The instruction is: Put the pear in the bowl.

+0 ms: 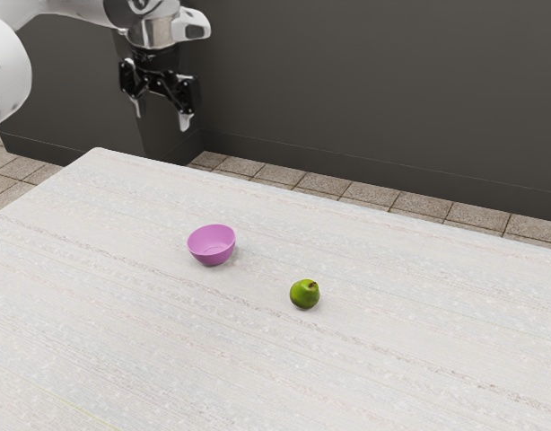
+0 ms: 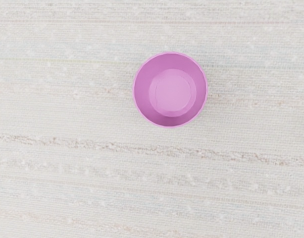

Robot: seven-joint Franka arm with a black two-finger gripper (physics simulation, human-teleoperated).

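Note:
High above the table, at the upper left of the exterior view, my black gripper (image 1: pixel 161 119) hangs with its two fingertips wide apart and nothing between them. A green pear (image 1: pixel 304 294) rests on the table near the middle of that view. The pink bowl (image 1: pixel 212 245) stands upright on the table, to the pear's left and a little farther back. Seen from above in the wrist view, the bowl (image 2: pixel 171 89) has nothing inside.
The white, streaked table (image 1: pixel 150 359) spreads under both things, its far edge running behind the bowl. Beyond that edge are a tiled floor (image 1: pixel 347 193) and a dark wall (image 1: pixel 374 81).

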